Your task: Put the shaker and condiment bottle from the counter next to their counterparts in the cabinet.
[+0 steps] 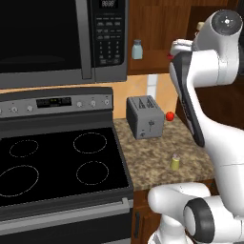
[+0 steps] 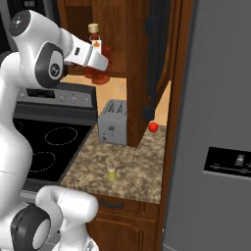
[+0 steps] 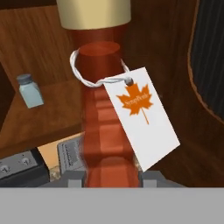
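Observation:
My gripper (image 3: 113,177) is shut on the condiment bottle (image 3: 105,127), an amber-red ribbed bottle with a tan cap and a white maple-leaf tag (image 3: 142,116). In the right base view the gripper (image 2: 102,61) holds the bottle (image 2: 94,39) upright in front of the open cabinet (image 2: 125,44), its base below the shelf's front edge. A pale blue shaker (image 3: 29,90) (image 1: 137,49) stands on that shelf, left of the bottle. The yellow-green shaker (image 1: 175,162) (image 2: 112,172) stands on the counter (image 1: 152,152) near its front edge.
A grey toaster (image 1: 145,116) (image 2: 112,128) sits at the back of the counter with a small red round item (image 1: 169,116) (image 2: 153,127) beside it. The black stovetop (image 1: 57,162) and microwave (image 1: 57,38) lie left. The open cabinet door (image 2: 157,59) and a grey fridge (image 2: 215,122) stand right.

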